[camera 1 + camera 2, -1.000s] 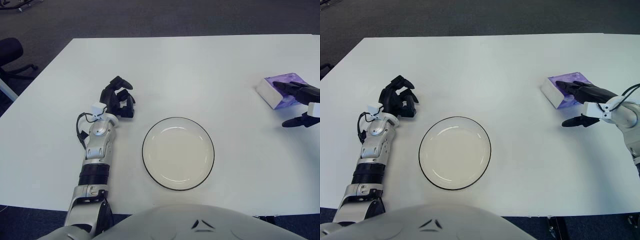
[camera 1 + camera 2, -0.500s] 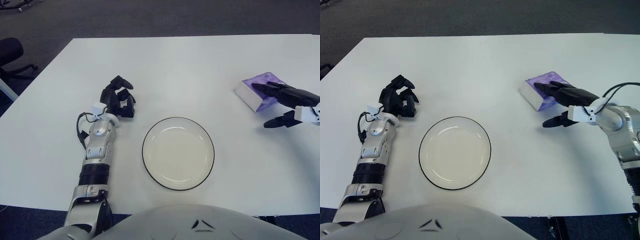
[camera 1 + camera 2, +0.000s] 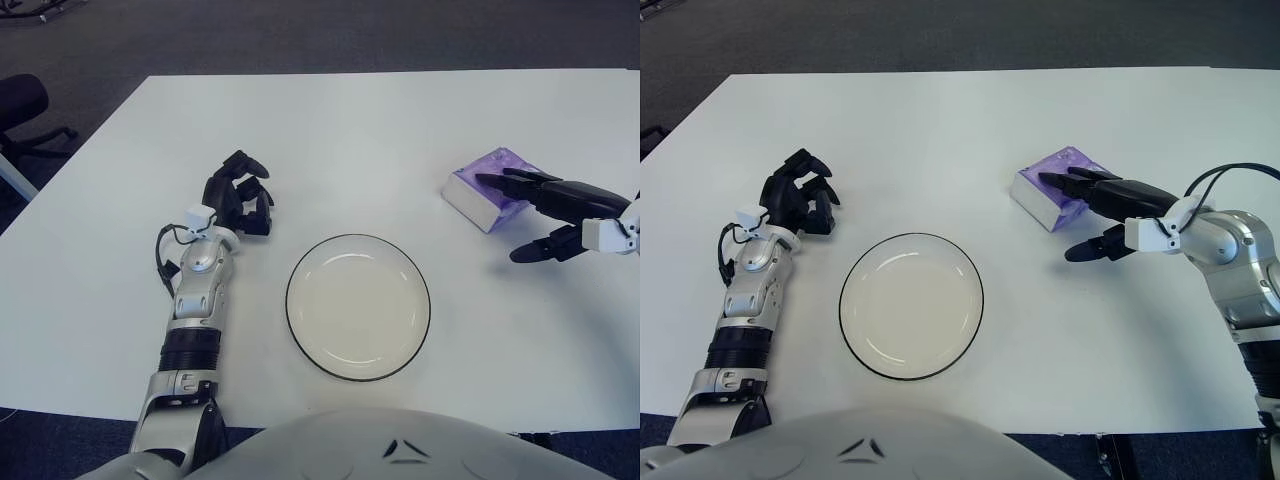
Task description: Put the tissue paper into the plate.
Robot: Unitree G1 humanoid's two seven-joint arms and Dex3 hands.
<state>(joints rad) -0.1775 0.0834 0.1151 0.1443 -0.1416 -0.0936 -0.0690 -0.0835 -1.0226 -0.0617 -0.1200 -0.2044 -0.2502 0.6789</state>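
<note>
The tissue paper is a purple and white pack (image 3: 1043, 196) on the white table, to the right of and a little beyond the plate. My right hand (image 3: 1064, 217) reaches in from the right, with its long fingers lying over the pack's top and its thumb (image 3: 1086, 249) just below the pack's near edge. The pack travels with the hand. The white plate with a dark rim (image 3: 841, 305) sits empty at the table's front centre. My left hand (image 3: 798, 195) rests on the table to the left of the plate, fingers curled and holding nothing.
The white table (image 3: 960, 120) stretches wide behind the plate. Dark floor lies beyond its far edge, and a black office chair (image 3: 20, 105) stands off the table's left corner.
My right hand has carried the tissue pack leftward across the table, from near the right edge toward the plate. The left hand and the plate have not moved.
</note>
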